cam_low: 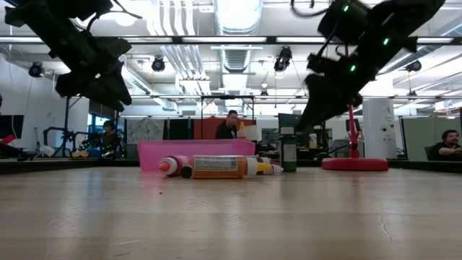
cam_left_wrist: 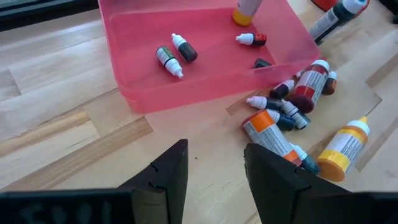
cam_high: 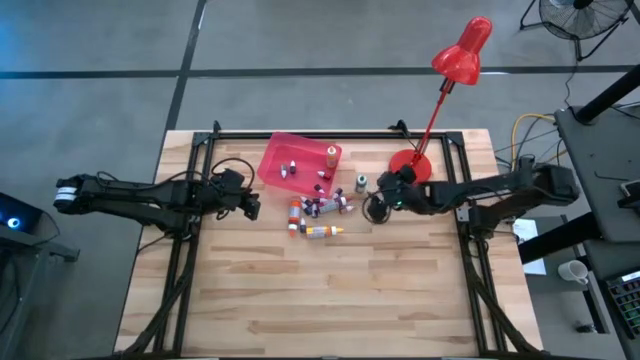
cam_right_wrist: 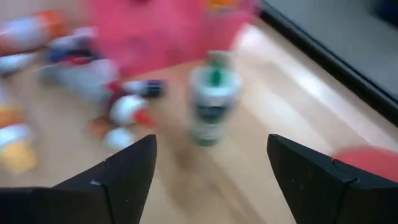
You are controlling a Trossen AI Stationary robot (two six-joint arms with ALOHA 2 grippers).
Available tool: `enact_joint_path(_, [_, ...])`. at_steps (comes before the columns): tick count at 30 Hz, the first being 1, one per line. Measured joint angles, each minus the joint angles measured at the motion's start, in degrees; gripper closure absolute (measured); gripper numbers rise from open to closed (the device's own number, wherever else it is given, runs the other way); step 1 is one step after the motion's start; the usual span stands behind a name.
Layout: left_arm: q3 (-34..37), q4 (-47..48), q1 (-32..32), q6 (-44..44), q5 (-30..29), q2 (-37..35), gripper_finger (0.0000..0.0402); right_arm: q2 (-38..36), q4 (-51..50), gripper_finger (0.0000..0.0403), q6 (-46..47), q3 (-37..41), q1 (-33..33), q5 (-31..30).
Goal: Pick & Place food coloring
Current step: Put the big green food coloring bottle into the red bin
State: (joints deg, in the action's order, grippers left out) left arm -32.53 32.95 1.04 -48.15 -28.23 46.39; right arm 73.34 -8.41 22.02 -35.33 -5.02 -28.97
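we read the step in hand as a pick: the right end effector (cam_high: 374, 207) hangs with its fingers (cam_right_wrist: 118, 180) spread wide and nothing between them, well above the surface (cam_high: 330, 300), near the upright green-capped bottle (cam_high: 361, 182) that stands alone between the pink tray (cam_high: 275, 160) and the red lamp base (cam_high: 408, 162). to do it well we would centre the spread fingers on that bottle's body, come down level, and close low on it so that it does not tip, keeping clear of the loose pile (cam_high: 318, 212) just beside it. the left end effector (cam_high: 252, 207) waits near the tray's near corner, its fingers (cam_left_wrist: 166, 180) parted with nothing between them. counting the food coloring: inside the tray we see one upright orange bottle (cam_left_wrist: 246, 9), three small dropper bottles lying down (cam_left_wrist: 176, 52), and a small dark piece we cannot identify. outside, besides the lone upright bottle, the pile holds about nine or ten bottles lying against each other; three are larger, one orange (cam_left_wrist: 268, 132), one yellow (cam_left_wrist: 344, 150), one dark red (cam_left_wrist: 307, 88), and the rest are tiny and overlap too much for a firm count. one tray, one lamp, two arms.
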Motion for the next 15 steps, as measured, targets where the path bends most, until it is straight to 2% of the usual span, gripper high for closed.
enact_joint_path(4, [0.00, -0.03, 0.00, 0.73, -0.71, 0.00, 0.0271, -5.17, -0.40, 0.0106, -17.59, -0.02, -1.62, 10.66])
enact_joint_path(6, [0.00, -0.26, 0.00, 1.55, -1.24, 0.00, 0.0271, -6.33, -0.32, 0.0110, -27.65, -0.10, -2.45, 11.89])
enact_joint_path(8, [0.00, -0.59, 0.00, 1.65, -1.56, 0.00, 0.0271, -6.35, -2.04, 0.0114, -33.90, -1.14, -4.12, 12.53])
enact_joint_path(12, [0.00, -1.64, 0.00, 0.80, -1.69, 0.00, 0.0271, -2.68, -12.27, 0.0122, -31.96, -7.45, -9.44, 17.20])
enact_joint_path(15, [0.00, -1.72, 0.00, -1.07, -1.68, 0.00, 0.0271, 2.25, -19.94, 0.0130, -27.34, -14.75, -12.39, 17.01])
